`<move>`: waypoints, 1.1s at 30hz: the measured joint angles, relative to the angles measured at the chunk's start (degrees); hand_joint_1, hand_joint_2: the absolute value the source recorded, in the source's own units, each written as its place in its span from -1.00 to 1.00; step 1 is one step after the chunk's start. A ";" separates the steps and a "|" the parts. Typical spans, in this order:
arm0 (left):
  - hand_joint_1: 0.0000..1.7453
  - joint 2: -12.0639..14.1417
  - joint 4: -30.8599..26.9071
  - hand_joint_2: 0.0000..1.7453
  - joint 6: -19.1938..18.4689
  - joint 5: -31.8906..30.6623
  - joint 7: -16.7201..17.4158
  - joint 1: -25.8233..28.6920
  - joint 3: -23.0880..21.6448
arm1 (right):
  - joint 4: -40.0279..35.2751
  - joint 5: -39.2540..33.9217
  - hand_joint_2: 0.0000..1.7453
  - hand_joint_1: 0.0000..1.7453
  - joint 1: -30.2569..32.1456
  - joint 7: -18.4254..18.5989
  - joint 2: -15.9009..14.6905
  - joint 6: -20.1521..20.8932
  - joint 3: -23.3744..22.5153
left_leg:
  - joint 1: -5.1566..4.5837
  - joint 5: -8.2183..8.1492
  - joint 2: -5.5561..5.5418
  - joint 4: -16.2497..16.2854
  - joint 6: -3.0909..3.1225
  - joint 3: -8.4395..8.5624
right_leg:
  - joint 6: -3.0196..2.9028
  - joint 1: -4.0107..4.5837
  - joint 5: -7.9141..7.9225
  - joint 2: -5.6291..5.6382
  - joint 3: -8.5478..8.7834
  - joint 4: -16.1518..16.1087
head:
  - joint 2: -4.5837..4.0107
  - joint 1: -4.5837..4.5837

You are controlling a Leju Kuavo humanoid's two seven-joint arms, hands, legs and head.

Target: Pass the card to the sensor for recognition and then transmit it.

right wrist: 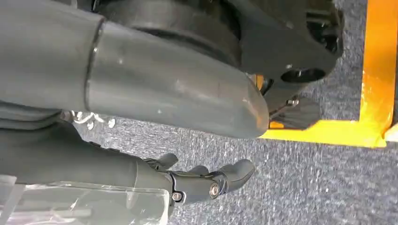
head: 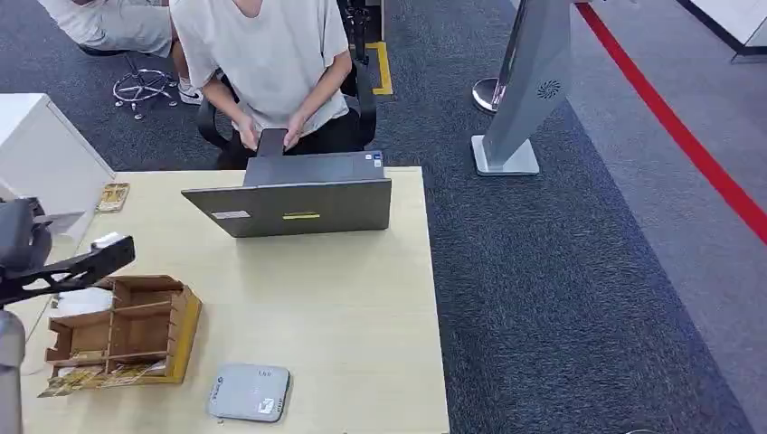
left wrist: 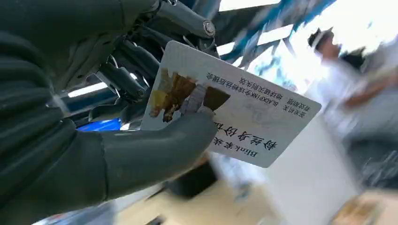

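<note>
The left hand (left wrist: 117, 140) holds the card (left wrist: 234, 108) between its thick thumb and its dark fingers. The card is up in the air, off the table, past the table's left edge. The thumb presses on the picture side of the card, near one end, so most of the card sticks out free.

The right hand (right wrist: 202, 180) hangs down over the grey carpet. Its fingers are a little curled and apart, and it holds nothing.

On the table (head: 362, 298), at the near edge, lies the flat grey sensor (head: 249, 392). Just beside it, at the near left corner, sits a brown cardboard box (head: 122, 334) with small compartments. A few picture cards lie in its near compartments; the far left one holds something white, and the others look bare.

Farther back, by the far edge, stands a laptop (head: 294, 203). A person (head: 271, 63) sits behind it with a phone.

What could go wrong? The card could slip, because the hand holds only one end. The hand could also bump the box on its way to the sensor, since they sit so close.
</note>
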 joint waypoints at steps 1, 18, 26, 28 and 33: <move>1.00 -1.27 -2.12 1.00 5.11 0.79 -1.03 1.98 -1.38 | 0.00 -0.07 -1.00 -1.00 0.27 -0.61 0.24 -0.50 0.02 | 0.00 -0.02 0.01 0.00 0.01 -0.01 | 0.00 0.00 0.00 0.02 0.00 -0.02 | 0.00 0.02; 1.00 -6.00 -20.84 1.00 23.30 9.51 -4.30 28.23 -21.20 | 0.04 0.33 -1.00 -1.00 1.61 -1.99 2.62 -3.76 0.35 | 0.06 -0.12 0.21 -0.01 0.06 -0.02 | 0.11 0.04 -0.07 0.20 -0.09 -0.04 | 0.00 -0.02; 1.00 -4.72 -19.79 1.00 16.65 8.85 1.06 29.81 -22.75 | 0.13 0.46 -1.00 -1.00 1.50 -1.00 2.56 -3.74 0.52 | 0.03 -0.10 0.19 -0.01 0.09 -0.04 | 0.12 0.03 -0.07 0.14 -0.07 -0.05 | 0.00 -0.02; 1.00 -4.56 -18.61 1.00 14.62 8.13 3.55 30.10 -23.01 | 0.13 0.66 -1.00 -1.00 1.33 -0.65 2.53 -3.49 0.68 | 0.03 -0.10 0.18 0.00 0.09 -0.04 | 0.12 0.03 -0.06 0.14 -0.06 -0.05 | 0.00 0.00; 1.00 -4.56 -14.35 1.00 12.37 8.89 5.14 30.35 -23.58 | 0.15 4.76 -1.00 -1.00 0.82 0.20 2.45 -2.71 0.90 | 0.03 -0.10 0.17 0.00 0.09 -0.04 | 0.12 0.03 -0.06 0.13 -0.06 -0.05 | 0.00 0.00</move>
